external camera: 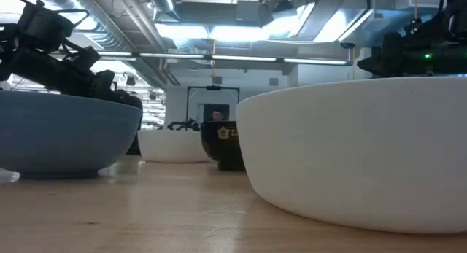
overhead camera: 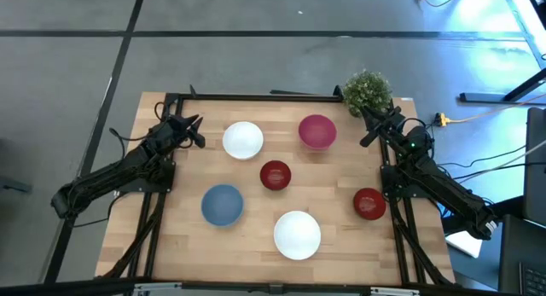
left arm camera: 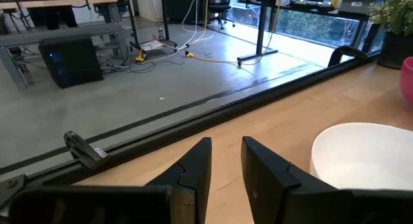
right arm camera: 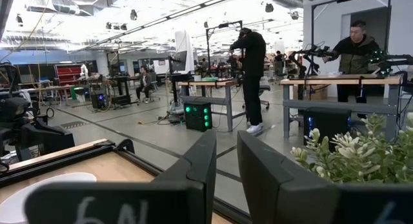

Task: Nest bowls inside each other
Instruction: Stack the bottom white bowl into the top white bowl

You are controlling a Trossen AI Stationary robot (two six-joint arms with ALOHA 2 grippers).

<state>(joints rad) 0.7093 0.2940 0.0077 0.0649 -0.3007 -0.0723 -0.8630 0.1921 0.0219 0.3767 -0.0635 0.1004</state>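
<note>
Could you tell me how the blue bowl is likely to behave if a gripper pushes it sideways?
The blue bowl looks rigid, so it should keep its shape. Its rounded sides narrow to a small base in the low view, so it may slide or rock on the smooth wooden table rather than roll.

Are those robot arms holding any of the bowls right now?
No. Both the left gripper and right gripper are empty, jaws slightly apart.

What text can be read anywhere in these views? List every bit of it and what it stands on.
"6N": pale handwritten marks on the right gripper body, seen in the right wrist view.
Yellow emblem on the dark red bowl in the low view: too blurred to read.
No readable text on the other bowls, the potted plant or the table.
</note>
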